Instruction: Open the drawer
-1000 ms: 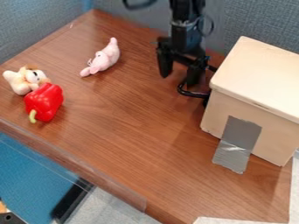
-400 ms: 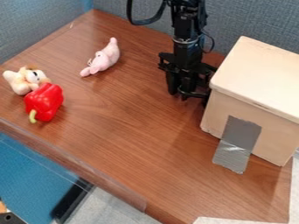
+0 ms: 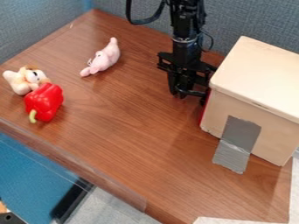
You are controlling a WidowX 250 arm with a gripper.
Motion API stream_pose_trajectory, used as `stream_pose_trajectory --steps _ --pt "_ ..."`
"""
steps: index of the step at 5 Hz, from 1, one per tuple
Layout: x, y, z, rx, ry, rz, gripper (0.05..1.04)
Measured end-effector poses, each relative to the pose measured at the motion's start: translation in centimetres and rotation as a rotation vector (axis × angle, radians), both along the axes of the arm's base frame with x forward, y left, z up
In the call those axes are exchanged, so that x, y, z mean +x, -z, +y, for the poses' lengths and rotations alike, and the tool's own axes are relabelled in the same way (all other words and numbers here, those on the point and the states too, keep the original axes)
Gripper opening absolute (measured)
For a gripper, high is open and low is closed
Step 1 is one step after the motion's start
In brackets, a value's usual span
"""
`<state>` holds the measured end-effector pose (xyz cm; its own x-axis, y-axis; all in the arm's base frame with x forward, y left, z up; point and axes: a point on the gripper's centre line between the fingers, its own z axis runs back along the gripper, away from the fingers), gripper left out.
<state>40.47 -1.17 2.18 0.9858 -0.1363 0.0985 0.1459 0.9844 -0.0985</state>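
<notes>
In the camera view, a narrow red edge of the drawer (image 3: pixel 203 111) is now seen at the side of the pale box (image 3: pixel 271 129), next to the black handle (image 3: pixel 194 93). It is judged that opening is only started, so more pulling is probably needed. The gripper (image 3: pixel 180 94) is placed at the handle; its jaws have closed. Compared with the earlier frame, where no red is seen there, the box is not shifted on the tabletop (image 3: pixel 134 144).

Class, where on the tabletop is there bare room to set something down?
The widest bare patch of tabletop lies between the red bell pepper and the box; a smaller one separates the pink plush toy from the gripper. It's crowded where gripper meets box, and pepper meets tan plush toy.
</notes>
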Motion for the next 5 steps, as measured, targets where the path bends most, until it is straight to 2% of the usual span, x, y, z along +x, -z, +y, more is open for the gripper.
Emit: stream_pose_trajectory --steps 2,3,4,5 --pt "-0.2 -0.2 7.2 0.063 -0.120 -0.003 0.150" --pt "-0.3 -0.2 8.1 0.080 -0.129 -0.004 0.139" --pt "-0.4 -0.2 8.4 0.083 -0.132 -0.002 0.183" --pt "-0.7 0.3 8.6 0.076 -0.140 -0.001 0.422"
